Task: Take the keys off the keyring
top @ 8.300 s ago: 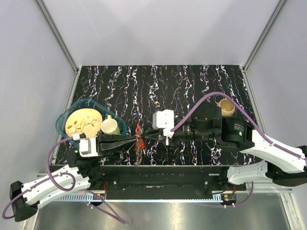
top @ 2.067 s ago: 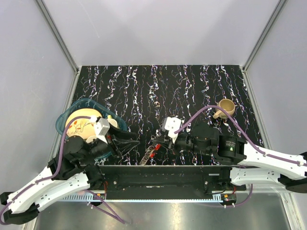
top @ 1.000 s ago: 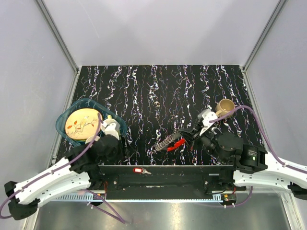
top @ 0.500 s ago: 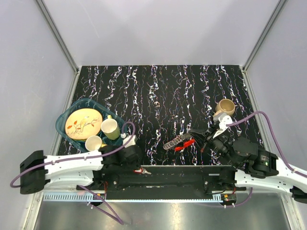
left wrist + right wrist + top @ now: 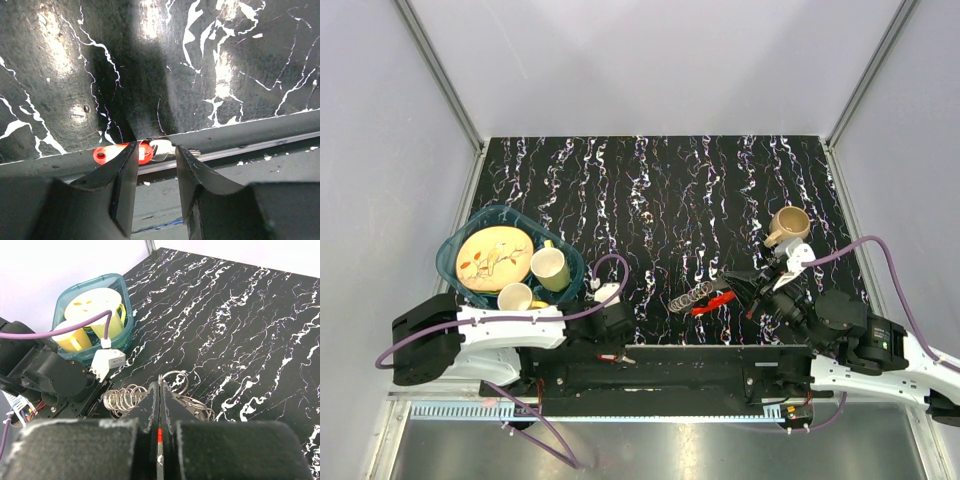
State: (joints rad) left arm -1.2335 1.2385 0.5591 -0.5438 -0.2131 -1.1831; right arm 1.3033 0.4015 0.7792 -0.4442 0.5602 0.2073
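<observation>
**ITEM: TWO-ARM RIG, KEY-AND-RING LOT, CONDITION AT THIS MOMENT**

**Left pincer.** The left gripper (image 5: 156, 150) is low over the near edge, at 6 to 7 o'clock from the centre of the table (image 5: 650, 190). Its jaws stand part-way apart, neither wide nor closed. They straddle one loose key (image 5: 115, 153) that has a red plastic head and a pale silvery blade. The key lies flat on the black ledge along the table's near edge. One finger (image 5: 122, 172) overlaps the red head and the blade lies in the gap between the jaws. Whether either pad presses the key cannot be told.

**Right pincer.** The right gripper (image 5: 159, 386) has its jaws pressed together, with a sliver of red showing in the seam. It holds the keyring (image 5: 124, 399), a cluster of thin wire loops fanning out at both sides of the fingertips. From above, the ring sits at 5 o'clock from table centre. Its red tag (image 5: 712, 299) is at the 3 o'clock end, next to the fingertips, and the coils are at the 9 o'clock end.

**Other stock.**
- Tan mug (image 5: 788, 222), upright, at 3 o'clock and well apart from the ring.
- Teal basket (image 5: 442, 262) at 9 o'clock, holding:
  - a yellow plate (image 5: 492, 255) with a reddish painted motif too small to make out;
  - two pale cups (image 5: 550, 267).

**Markings.** Any lettering on the tag, key or arms is too small to read.
</observation>
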